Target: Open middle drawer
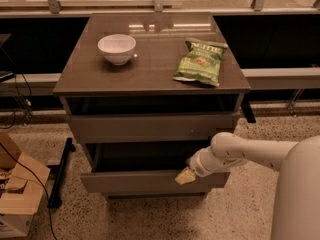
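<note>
Camera view: hand (184, 177) at front edge of part-open middle drawer (140, 182); gripper empty.

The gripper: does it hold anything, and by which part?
It holds nothing. The gripper sits at the front top edge of the middle drawer, right of centre; a grip there is not visible.

On the cabinet top (150, 71) the bowl (116, 48) sits left, the chip bag (200, 62) right; lower down, the gripper (184, 177) is at the middle drawer (130, 182) front's right part.
</note>
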You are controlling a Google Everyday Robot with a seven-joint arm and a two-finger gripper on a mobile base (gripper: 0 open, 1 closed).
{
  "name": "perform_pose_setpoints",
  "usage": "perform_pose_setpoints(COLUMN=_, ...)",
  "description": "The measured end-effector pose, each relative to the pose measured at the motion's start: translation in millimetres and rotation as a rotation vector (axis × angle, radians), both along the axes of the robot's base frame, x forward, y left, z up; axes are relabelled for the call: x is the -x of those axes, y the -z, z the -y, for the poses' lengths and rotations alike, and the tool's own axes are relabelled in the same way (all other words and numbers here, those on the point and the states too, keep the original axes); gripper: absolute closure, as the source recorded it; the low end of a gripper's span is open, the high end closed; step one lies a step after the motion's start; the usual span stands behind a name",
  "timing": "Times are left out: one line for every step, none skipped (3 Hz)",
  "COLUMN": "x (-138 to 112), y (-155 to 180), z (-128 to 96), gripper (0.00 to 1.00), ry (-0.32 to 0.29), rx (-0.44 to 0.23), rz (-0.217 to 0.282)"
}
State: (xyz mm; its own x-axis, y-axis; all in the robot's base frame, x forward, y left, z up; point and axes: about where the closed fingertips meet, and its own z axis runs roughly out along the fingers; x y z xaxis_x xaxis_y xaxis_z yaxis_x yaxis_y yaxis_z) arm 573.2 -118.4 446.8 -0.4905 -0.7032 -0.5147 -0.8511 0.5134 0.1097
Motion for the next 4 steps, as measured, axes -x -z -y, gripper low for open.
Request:
perform_pose_setpoints(x=7.2, y=8.2, z=2.5, gripper=0.00, ry=0.002, rx=0.029, rz=-0.018)
perform_pose_setpoints(x=27.1, y=33.2, z=17.4, gripper=0.02, ry=0.002, rx=0.119, rz=-0.104)
perform_pose_setpoints(x=42.1, y=42.5, z=26.5, gripper=0.26, ry=-0.010, rx=0.166, rz=-0.160)
perform_pose_setpoints(x=42.1, y=36.4, z=26.5, gripper=0.40, ry=-0.010, rx=0.166, rz=-0.160)
